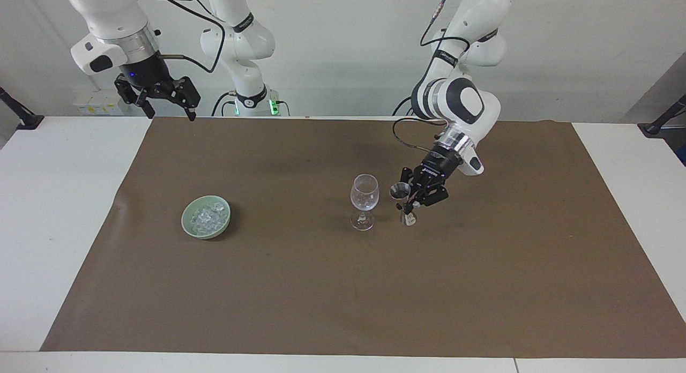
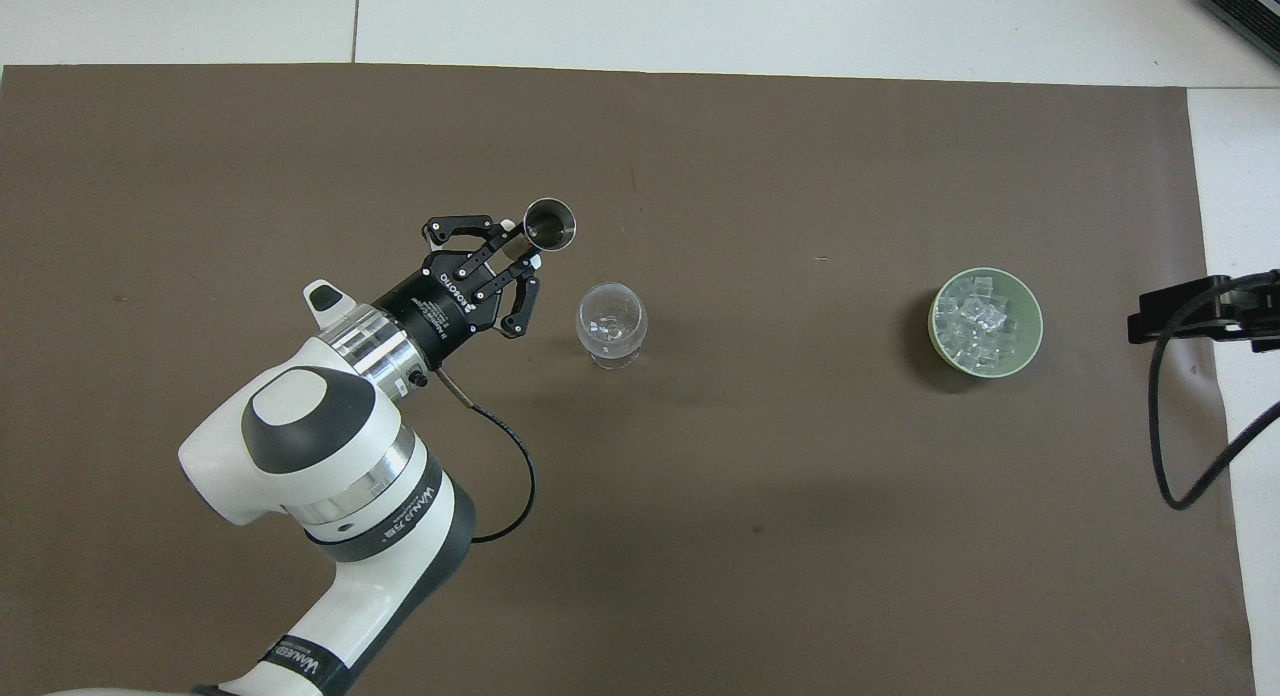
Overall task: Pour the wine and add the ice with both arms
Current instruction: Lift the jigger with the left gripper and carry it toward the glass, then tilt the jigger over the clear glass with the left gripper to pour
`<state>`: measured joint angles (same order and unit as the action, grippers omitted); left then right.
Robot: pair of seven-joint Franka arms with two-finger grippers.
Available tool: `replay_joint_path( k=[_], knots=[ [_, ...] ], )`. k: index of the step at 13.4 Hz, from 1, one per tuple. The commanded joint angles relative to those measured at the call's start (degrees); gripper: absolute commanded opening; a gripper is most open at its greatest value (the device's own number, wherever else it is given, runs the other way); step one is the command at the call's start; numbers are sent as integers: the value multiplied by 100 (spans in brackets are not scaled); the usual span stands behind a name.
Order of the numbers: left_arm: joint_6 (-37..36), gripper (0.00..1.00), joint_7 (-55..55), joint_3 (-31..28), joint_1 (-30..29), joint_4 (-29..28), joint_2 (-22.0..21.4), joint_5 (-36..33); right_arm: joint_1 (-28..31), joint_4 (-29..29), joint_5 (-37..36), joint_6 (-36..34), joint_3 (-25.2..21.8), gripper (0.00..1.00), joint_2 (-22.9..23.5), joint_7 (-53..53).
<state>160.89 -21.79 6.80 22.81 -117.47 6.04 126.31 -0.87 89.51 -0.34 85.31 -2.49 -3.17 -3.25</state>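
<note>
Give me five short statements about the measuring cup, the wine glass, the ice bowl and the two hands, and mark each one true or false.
1. The left hand is shut on the metal measuring cup. True.
2. The measuring cup is tipped over the wine glass, pouring. False: it is upright beside the glass, toward the left arm's end.
3. The ice lies in the green bowl. True.
4. The right hand is down at the bowl, gripping ice. False: it waits open and raised near the cloth's edge nearest the robots.
5. The wine glass lies on its side. False: it stands upright.
</note>
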Motion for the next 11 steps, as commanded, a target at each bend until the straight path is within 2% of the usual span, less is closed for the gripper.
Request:
replay_joint_path(
  k=[1, 11],
  knots=[
    [267, 0, 332, -47, 188, 66, -59, 140, 8, 75, 148, -5, -6, 100, -79, -79],
    [373, 0, 1184, -39, 206, 49, -77, 104, 8, 75, 148, 4, -6, 100, -79, -70]
  ],
)
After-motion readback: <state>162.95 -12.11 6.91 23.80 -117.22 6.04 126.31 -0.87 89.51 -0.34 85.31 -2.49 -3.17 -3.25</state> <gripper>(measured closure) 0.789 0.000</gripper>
